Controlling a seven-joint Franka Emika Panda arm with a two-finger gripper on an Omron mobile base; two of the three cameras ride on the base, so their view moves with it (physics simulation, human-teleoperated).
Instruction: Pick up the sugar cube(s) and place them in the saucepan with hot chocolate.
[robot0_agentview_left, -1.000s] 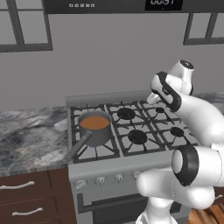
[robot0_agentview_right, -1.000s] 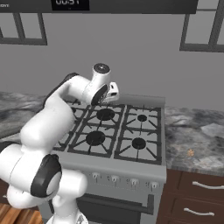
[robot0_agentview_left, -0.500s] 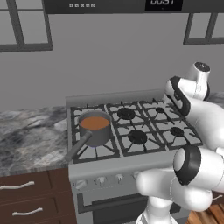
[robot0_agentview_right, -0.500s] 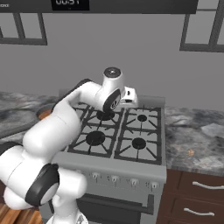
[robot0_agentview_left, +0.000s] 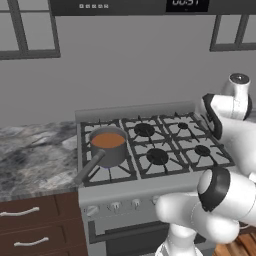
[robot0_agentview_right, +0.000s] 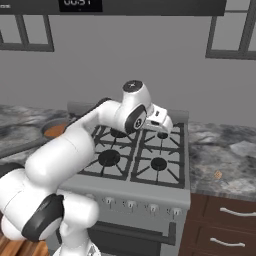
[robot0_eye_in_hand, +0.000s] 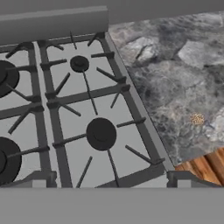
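The saucepan with hot chocolate (robot0_agentview_left: 107, 145) is a small grey pan of orange-brown liquid on the stove's front left burner, its dark handle (robot0_agentview_left: 89, 169) pointing toward the front left. In the right base view the saucepan (robot0_agentview_right: 54, 130) peeks out from behind my arm. A small tan speckled sugar cube (robot0_agentview_right: 218, 175) lies on the marble counter right of the stove, and the sugar cube (robot0_eye_in_hand: 197, 118) also sits at the right of the hand view. My gripper (robot0_agentview_right: 163, 123) hovers above the stove's right rear burner, well away from the cube. Its fingertips (robot0_eye_in_hand: 43, 178) stand wide apart and open, holding nothing.
The gas stove (robot0_agentview_right: 150, 150) has several black burners and grates. Grey marble counter (robot0_agentview_right: 227, 150) runs on both sides, with wooden drawers (robot0_agentview_right: 225, 227) below. A grey wall with windows stands behind. My own arm crosses over the stove's left half in the right base view.
My arm has swung rightward across the stove, from over the back middle burners to the right-hand burners. The saucepan has not moved.
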